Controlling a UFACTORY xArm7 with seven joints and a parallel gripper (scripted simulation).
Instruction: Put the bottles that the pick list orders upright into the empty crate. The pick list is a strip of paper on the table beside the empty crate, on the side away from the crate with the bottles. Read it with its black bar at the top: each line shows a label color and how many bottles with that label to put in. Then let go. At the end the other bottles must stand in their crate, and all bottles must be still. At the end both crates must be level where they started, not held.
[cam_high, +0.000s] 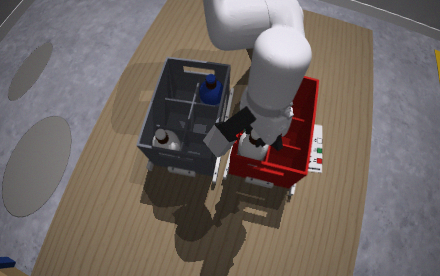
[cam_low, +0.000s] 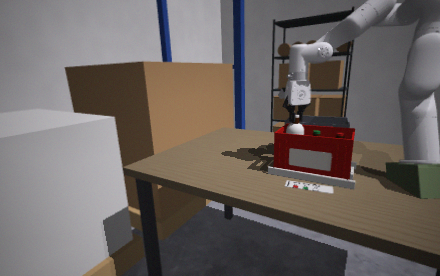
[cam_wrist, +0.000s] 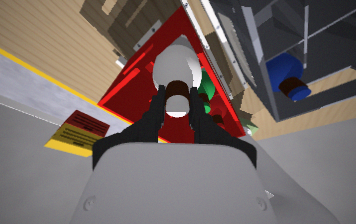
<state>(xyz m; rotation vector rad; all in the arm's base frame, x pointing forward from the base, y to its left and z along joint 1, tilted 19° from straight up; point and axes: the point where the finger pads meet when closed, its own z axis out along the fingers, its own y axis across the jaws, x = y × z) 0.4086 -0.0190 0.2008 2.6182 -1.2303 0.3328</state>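
My gripper (cam_high: 262, 142) (cam_low: 296, 118) (cam_wrist: 177, 95) is shut on the neck of a white bottle (cam_high: 248, 146) (cam_low: 295, 129) (cam_wrist: 176, 65). The bottle is upright, partly inside a corner compartment of the red crate (cam_high: 292, 177) (cam_low: 340, 160), its shoulder above the rim; its base is hidden. A green-capped bottle (cam_low: 316, 133) (cam_wrist: 207, 87) and a red-capped bottle (cam_low: 340, 135) (cam_wrist: 217, 118) are in the red crate, lower. The grey crate (cam_high: 185, 162) holds a blue bottle (cam_high: 211, 93) (cam_wrist: 284, 72) and a white-labelled bottle (cam_high: 167, 142). The pick list (cam_high: 315, 132) (cam_low: 325, 189) shows white, green and red squares; its counts are unreadable.
The crates stand side by side with a narrow gap. Their walls and dividers rise around the bottles. The arm hides part of the red crate from above. A green block (cam_low: 427, 181) is at the arm's base. Large boxes (cam_low: 190, 100) stand beyond the table (cam_low: 200, 165).
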